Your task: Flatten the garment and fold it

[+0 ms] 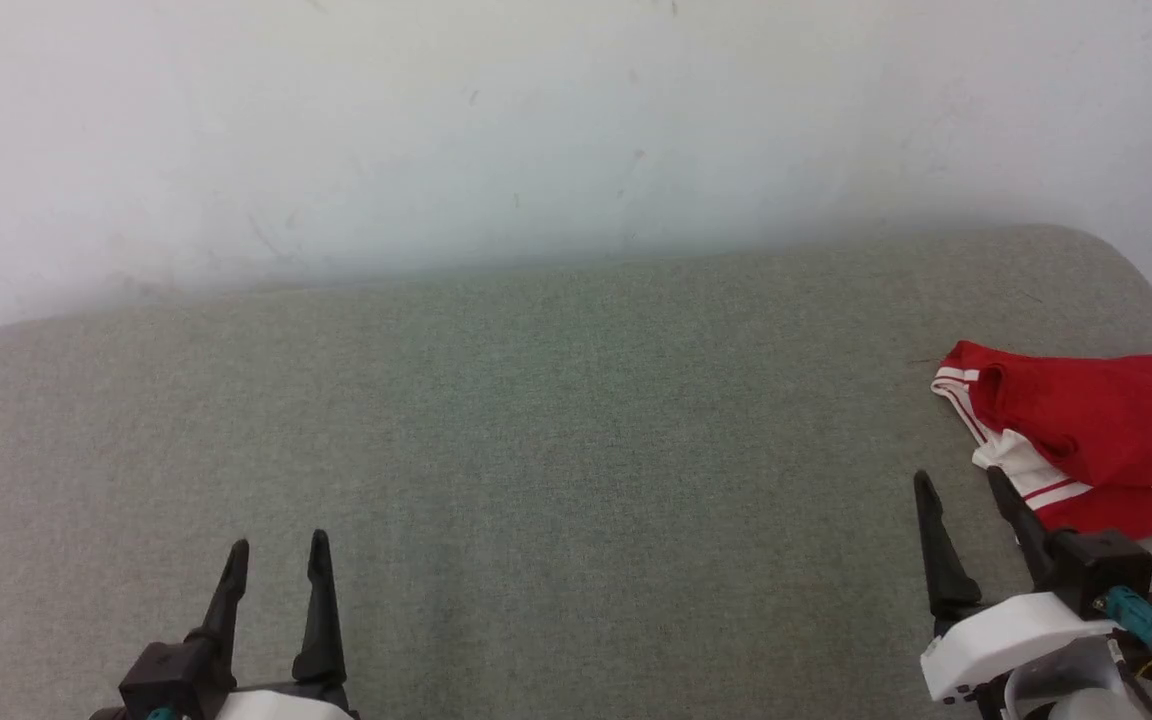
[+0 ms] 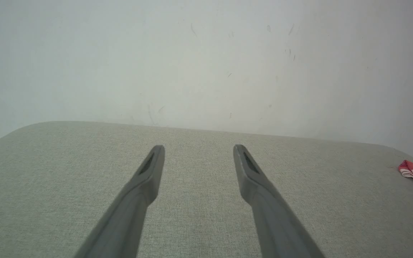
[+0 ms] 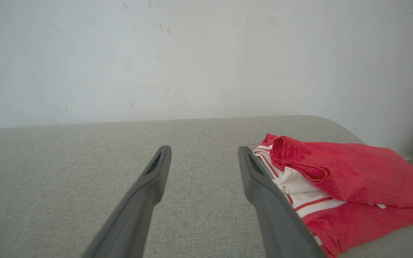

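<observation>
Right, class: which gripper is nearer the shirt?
Right. The right gripper is just beside the shirt; the left gripper is far off across the cushion.

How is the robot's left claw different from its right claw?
The left claw sits over bare grey cushion, far from the red shirt; the right claw is right beside the shirt. From the head camera, the right claw reaches farther forward than the left claw. Both claws are open, hold nothing and point toward the wall.
</observation>
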`<state>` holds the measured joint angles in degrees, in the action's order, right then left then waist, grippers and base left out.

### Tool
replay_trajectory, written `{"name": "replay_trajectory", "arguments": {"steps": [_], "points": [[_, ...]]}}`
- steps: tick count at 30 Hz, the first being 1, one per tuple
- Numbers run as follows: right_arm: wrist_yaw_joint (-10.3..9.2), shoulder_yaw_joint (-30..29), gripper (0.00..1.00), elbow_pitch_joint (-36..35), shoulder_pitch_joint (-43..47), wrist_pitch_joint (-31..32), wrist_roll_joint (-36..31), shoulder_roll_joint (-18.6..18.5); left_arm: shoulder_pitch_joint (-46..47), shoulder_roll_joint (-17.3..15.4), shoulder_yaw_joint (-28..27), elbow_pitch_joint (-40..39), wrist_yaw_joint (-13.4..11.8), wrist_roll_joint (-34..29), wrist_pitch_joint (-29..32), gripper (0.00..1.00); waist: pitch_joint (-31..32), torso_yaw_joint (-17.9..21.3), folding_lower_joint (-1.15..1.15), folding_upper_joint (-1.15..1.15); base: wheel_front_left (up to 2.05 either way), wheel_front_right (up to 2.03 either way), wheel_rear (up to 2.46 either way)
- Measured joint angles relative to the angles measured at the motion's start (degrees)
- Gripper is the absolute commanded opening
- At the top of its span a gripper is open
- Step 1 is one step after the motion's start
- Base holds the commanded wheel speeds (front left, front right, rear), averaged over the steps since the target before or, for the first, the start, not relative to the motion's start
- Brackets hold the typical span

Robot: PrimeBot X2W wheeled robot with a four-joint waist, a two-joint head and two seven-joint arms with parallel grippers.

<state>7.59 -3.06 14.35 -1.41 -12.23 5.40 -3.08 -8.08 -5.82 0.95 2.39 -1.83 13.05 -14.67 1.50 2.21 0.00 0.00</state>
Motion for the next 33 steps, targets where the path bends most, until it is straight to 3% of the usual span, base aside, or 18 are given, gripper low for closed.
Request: {"name": "replay_trajectory", "arguments": {"steps": [6,7,33], "points": [[0.0,0.2,1.0,0.9,-0.7,-0.5,0.1,0.0,0.0,0.1,-0.1,0.2,0.4,-0.2,0.0,1.0,-0.6,0.1,0.0,0.0,0.0,0.0,0.0],[0.0,0.2,0.0,0.9,-0.7,-0.5,0.1,0.0,0.0,0.1,-0.1,0.2,0.3,-0.1,0.0,0.0,-0.7,0.1,0.0,0.0,0.0,0.0,0.0],[0.0,0.5,0.0,-1.4,-0.6,1.7,-0.4,0.0,0.3,0.3,-0.1,0.0,0.3,-1.8,2.4,0.0,-0.8,-0.3,0.01,0.0,0.0,0.0,0.0]]}}
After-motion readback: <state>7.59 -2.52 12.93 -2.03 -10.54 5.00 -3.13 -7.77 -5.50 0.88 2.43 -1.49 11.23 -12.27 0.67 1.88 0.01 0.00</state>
